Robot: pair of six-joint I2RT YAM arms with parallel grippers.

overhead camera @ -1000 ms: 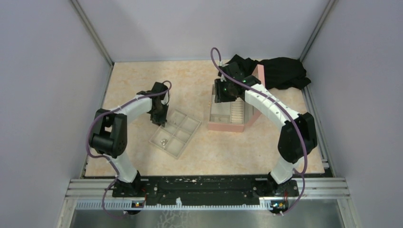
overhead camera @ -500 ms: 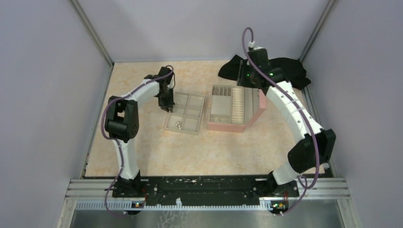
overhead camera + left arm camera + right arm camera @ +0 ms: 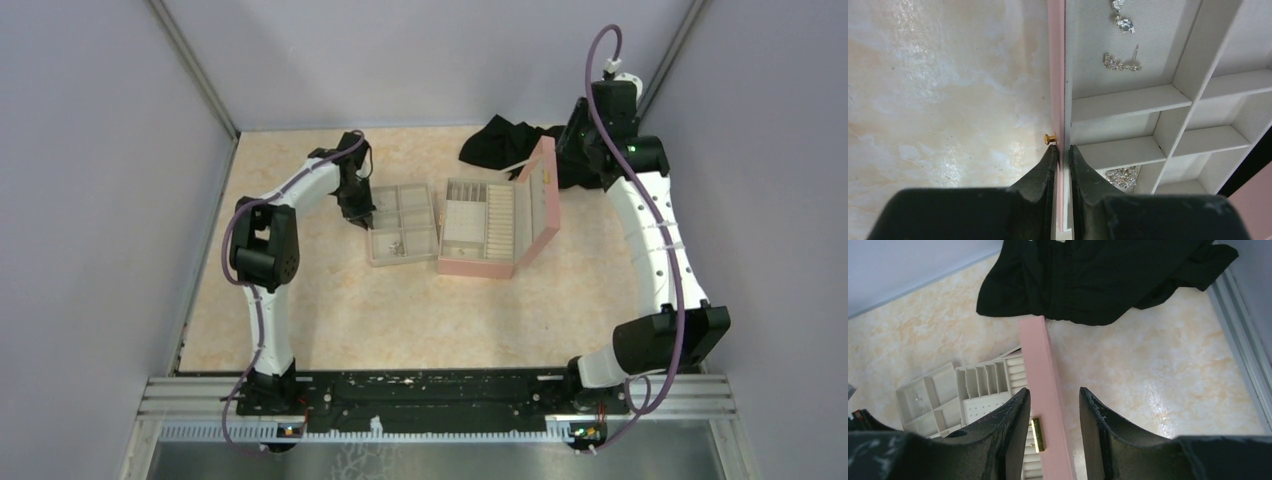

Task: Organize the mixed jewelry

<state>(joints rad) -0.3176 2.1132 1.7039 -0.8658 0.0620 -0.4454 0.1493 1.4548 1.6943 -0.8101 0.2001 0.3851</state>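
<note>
The left gripper (image 3: 1062, 149) is seen clenched on the thin side wall of the grey tray (image 3: 1128, 100), a finger pressed to each face just below a small gold knob (image 3: 1049, 138). In the top view its fingertips show at the tray's left edge. The mixed jewelry (image 3: 1121, 62) lies inside the tray. A sparkling drop earring and a smaller piece cut off by the upper edge are seen in one large compartment, and a glittering cluster (image 3: 1122, 175) is half hidden behind a divider in another. From above, only pale specks (image 3: 396, 245) can be made out in the tray's near compartment. The tray is set on the tabletop (image 3: 300, 300) just beside the pink box (image 3: 478, 228), whose lid (image 3: 540, 192) stands open. The right gripper (image 3: 1053, 390) is held released above the lid's edge with nothing between its fingers, and a gold clasp (image 3: 1037, 434) shows just beside one finger. A black cloth (image 3: 1098, 275) is cut off at the top of the right wrist view and, from above, is partly screened by the lid.
</note>
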